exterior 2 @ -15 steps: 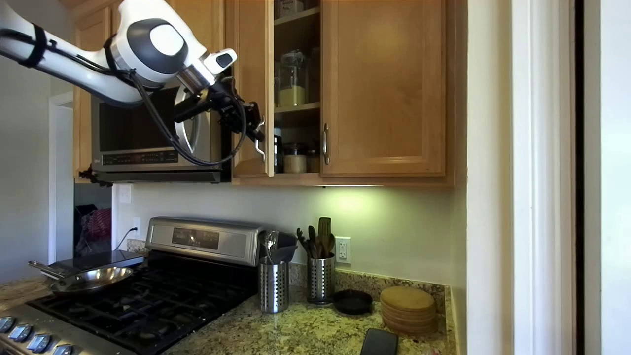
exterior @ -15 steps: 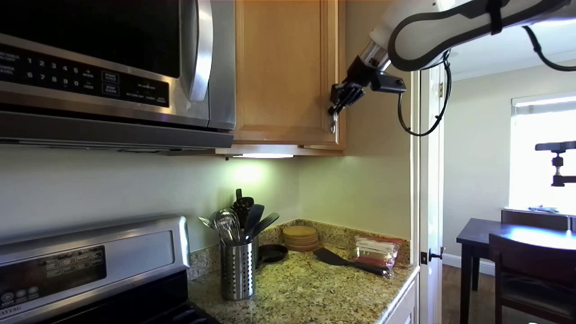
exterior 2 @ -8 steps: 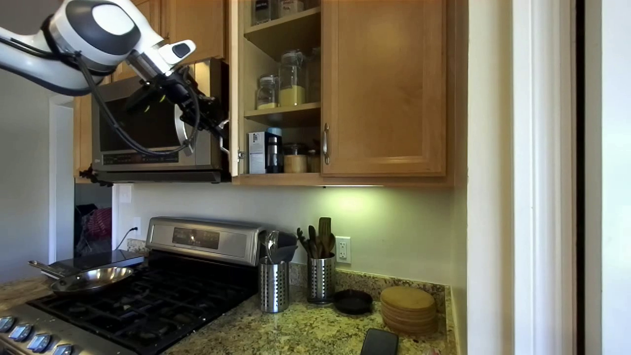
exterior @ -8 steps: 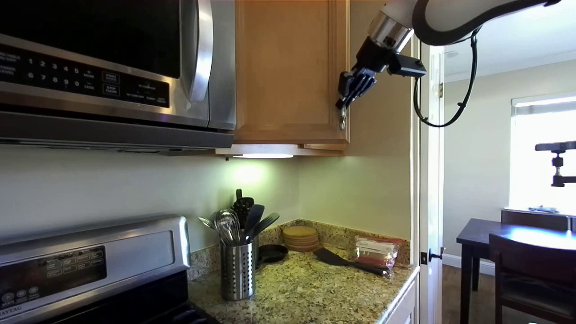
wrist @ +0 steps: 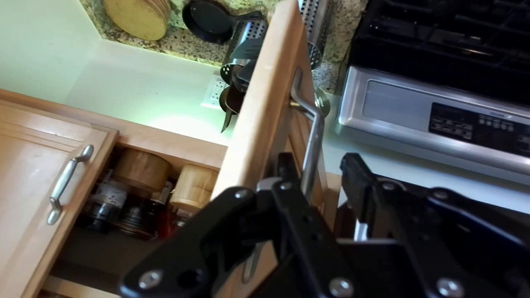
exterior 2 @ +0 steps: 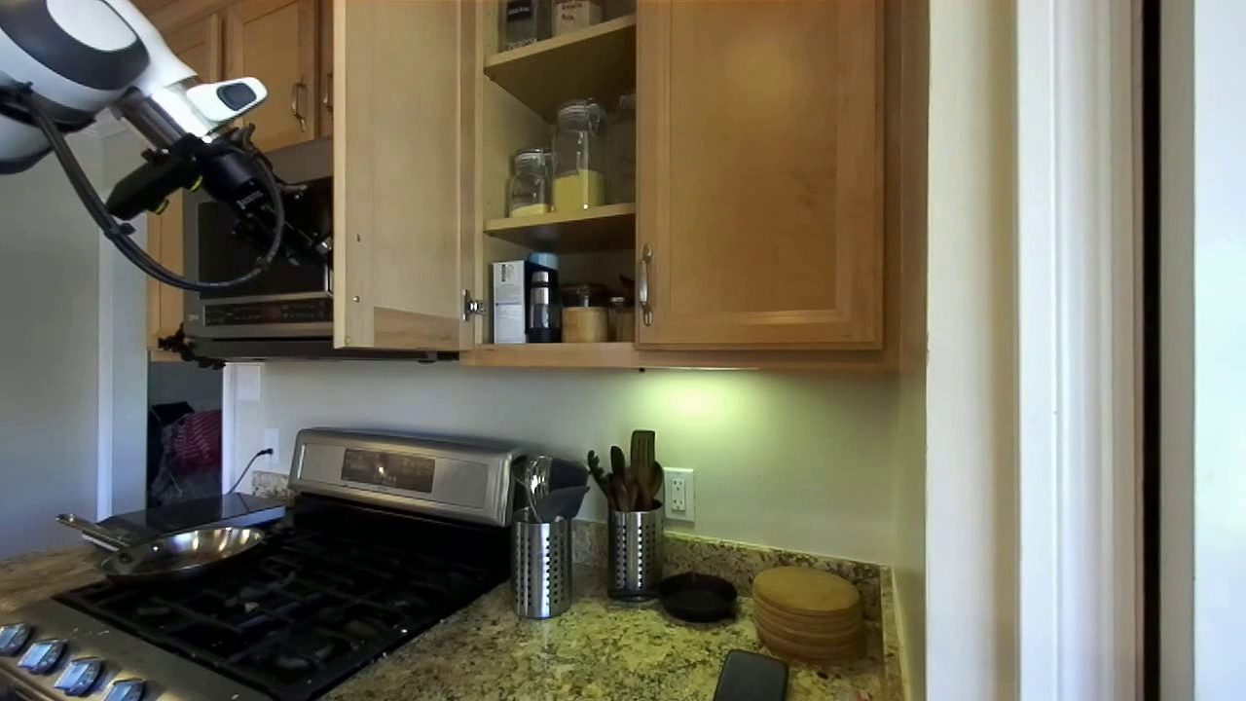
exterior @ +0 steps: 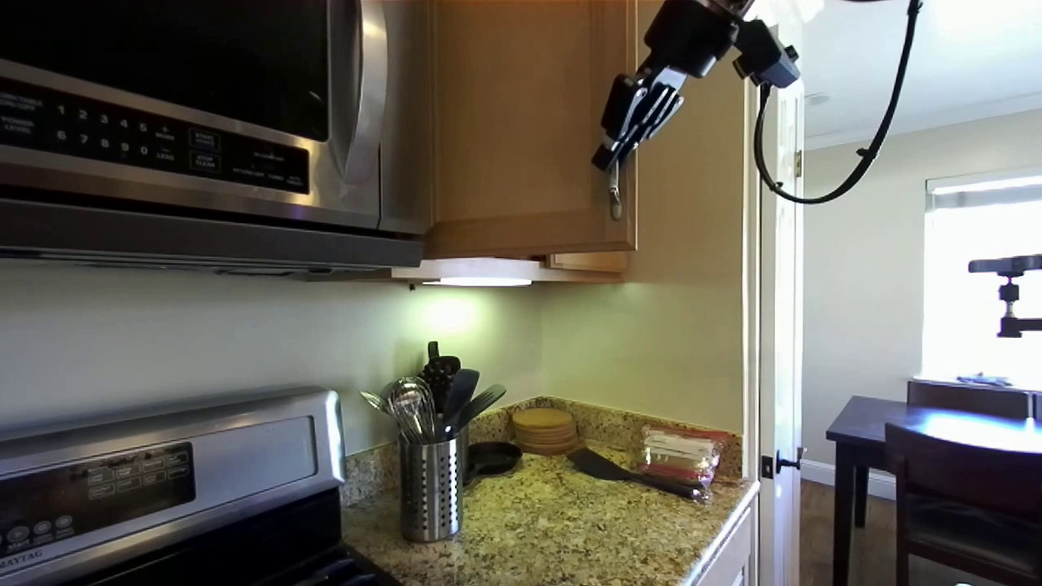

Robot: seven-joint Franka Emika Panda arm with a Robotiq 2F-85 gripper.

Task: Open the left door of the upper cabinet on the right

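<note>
The left door (exterior 2: 404,175) of the maple upper cabinet (exterior 2: 560,356) stands wide open, its inner face showing. Its outer panel (exterior: 521,122) faces the microwave side in an exterior view, and its edge (wrist: 256,103) shows in the wrist view. The silver handle (wrist: 313,136) lies between my gripper's fingers (wrist: 319,167). One finger is behind the handle, on the door side; the other stands apart from it, so the gripper is open. The gripper (exterior: 606,155) is at the handle's upper part in an exterior view. In an exterior view the door hides the fingertips and handle.
The twin door (exterior 2: 759,175) is closed. Jars (exterior 2: 579,161) and boxes stand on the cabinet shelves. The microwave (exterior: 244,163) is beside the open door. Below are the stove (exterior 2: 292,584), utensil holders (exterior 2: 540,570), a small black pan (exterior 2: 697,596) and round boards (exterior 2: 806,613).
The left door has swung from partly open to wide open, uncovering the shelves. The gripper has moved with the handle, away from the cabinet front and toward the microwave side.
</note>
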